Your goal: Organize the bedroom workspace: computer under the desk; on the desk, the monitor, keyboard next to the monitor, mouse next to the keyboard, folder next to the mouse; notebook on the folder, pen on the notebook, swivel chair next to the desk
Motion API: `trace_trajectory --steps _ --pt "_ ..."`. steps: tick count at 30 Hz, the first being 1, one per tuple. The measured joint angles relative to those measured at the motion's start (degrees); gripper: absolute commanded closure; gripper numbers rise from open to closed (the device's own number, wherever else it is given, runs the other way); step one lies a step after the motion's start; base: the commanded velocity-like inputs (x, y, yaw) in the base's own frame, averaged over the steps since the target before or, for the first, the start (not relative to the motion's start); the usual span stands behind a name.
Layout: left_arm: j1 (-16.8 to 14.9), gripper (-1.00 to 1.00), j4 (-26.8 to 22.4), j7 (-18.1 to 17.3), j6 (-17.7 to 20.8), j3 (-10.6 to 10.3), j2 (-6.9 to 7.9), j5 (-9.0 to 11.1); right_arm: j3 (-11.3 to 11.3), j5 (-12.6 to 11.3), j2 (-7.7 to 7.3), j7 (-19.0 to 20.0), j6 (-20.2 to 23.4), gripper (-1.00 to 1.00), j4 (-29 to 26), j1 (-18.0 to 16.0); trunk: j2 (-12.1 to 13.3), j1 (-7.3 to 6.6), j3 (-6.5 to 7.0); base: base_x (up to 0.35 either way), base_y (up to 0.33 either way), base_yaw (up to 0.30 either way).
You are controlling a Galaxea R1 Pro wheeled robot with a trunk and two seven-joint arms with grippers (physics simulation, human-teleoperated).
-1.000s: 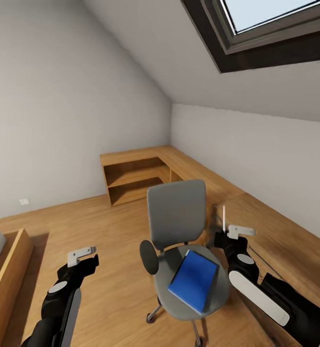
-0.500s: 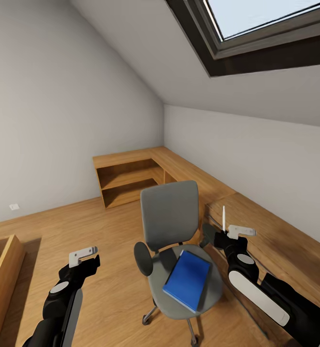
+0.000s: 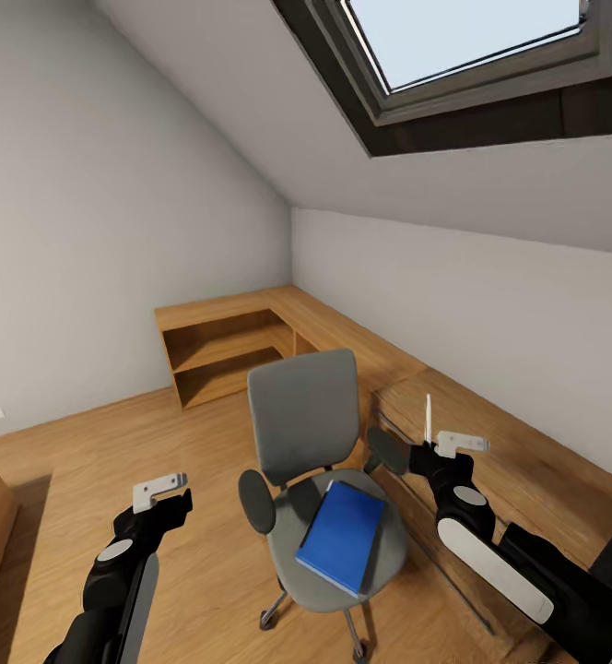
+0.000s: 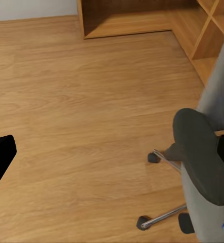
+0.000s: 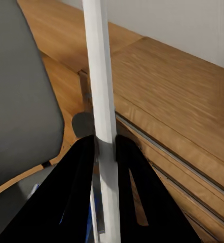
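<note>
Here, the right gripper is pinching the thin white pen upright near its lower end — jolts risk slippage; the left gripper is sitting released.

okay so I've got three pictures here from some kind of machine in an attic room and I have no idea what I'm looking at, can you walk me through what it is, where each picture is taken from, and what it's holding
This is a computer-simulated robot with two arms, steered by a person. The large picture comes from a camera on its head, looking down over both arms. In front stands a grey swivel chair with a blue folder lying on its seat. Behind it, low wooden shelving runs along the walls under a skylight.

The other two pictures come from cameras near each arm's gripper. The left wrist picture looks down at the wooden floor and the chair's wheeled base. The left gripper holds nothing that I can see, and I cannot tell whether it is open.

The right wrist picture looks along two dark fingers clamped on a thin white pen. In the head view the right gripper holds that pen upright.
</note>
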Motion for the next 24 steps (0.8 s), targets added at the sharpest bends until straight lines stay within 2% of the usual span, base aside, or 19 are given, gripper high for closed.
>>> trace_trajectory --steps 5,14,24 --pt "0.0 -1.0 0.06 -0.13 0.01 -0.02 0.08 0.03 -0.02 -0.93 0.0 0.07 0.11 1.0 0.22 0.0 0.0 0.0 0.34 0.0 0.0 -0.221" --pt "0.0 -1.0 0.69 -0.51 0.04 0.04 0.24 0.08 -0.71 -5.05 -0.03 0.39 0.41 1.0 2.32 0.0 0.0 0.0 0.92 0.0 0.0 -0.234" --pt "0.0 -1.0 1.38 -0.5 0.03 -0.02 0.26 0.03 -2.6 -6.47 -0.08 0.45 0.47 1.0 4.4 0.0 0.0 0.0 1.54 0.0 -0.021 -0.239"
